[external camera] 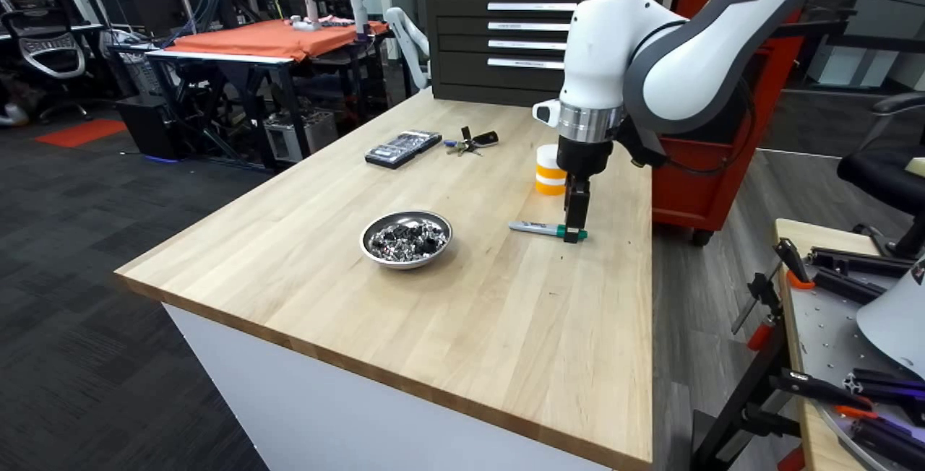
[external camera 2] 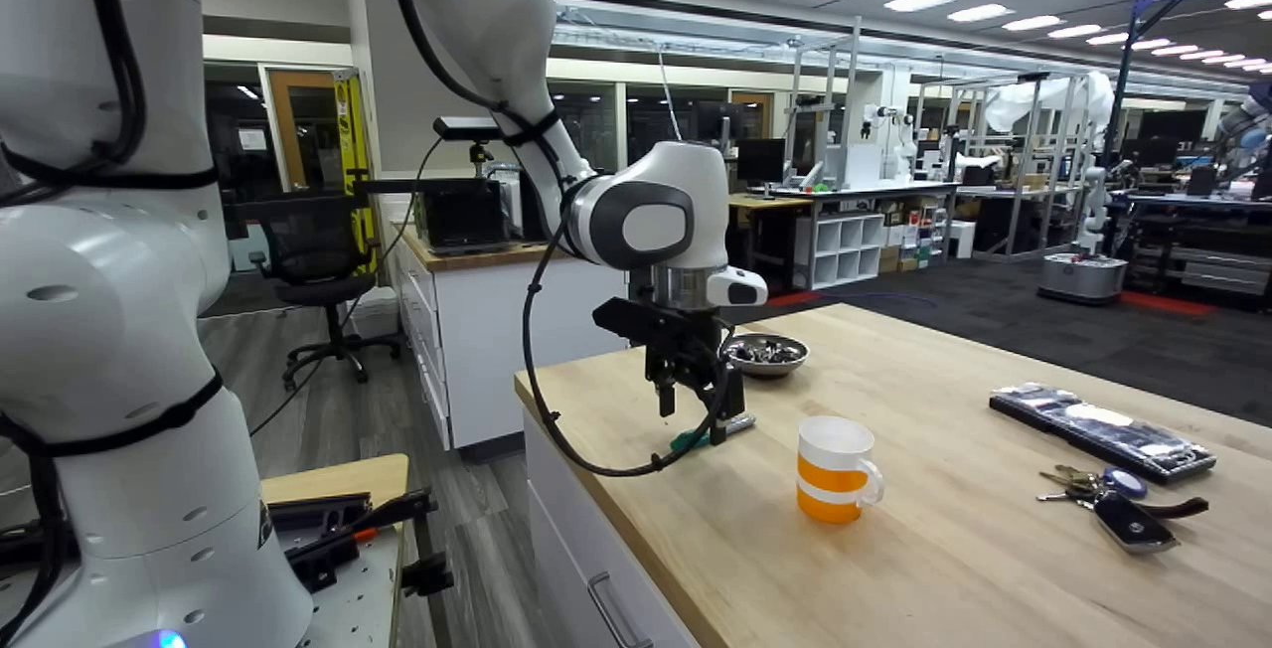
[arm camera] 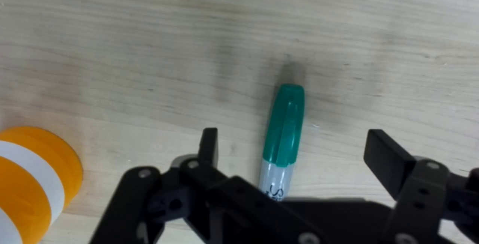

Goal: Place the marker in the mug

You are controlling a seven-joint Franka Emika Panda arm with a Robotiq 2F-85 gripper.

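Observation:
The marker (external camera: 533,228), with a green cap and a grey-white body, lies flat on the wooden table. In the wrist view the marker (arm camera: 284,131) lies between my two fingers, with a gap on each side; its lower end is hidden behind the gripper. My gripper (arm camera: 292,139) is open and low over it. The gripper also shows in both exterior views (external camera: 573,232) (external camera 2: 693,424), its fingertips close to the table. The mug (external camera 2: 833,474), white with orange bands and a handle, stands upright beside the gripper. It also shows at the wrist view's left edge (arm camera: 37,184).
A silver bowl (external camera: 406,240) of small metal parts stands on the table. A flat black case (external camera: 403,149) and a bunch of keys (external camera: 473,141) lie farther back. A dark drawer chest (external camera: 535,30) stands at the table's end. The table edge (external camera: 652,326) is close to the marker.

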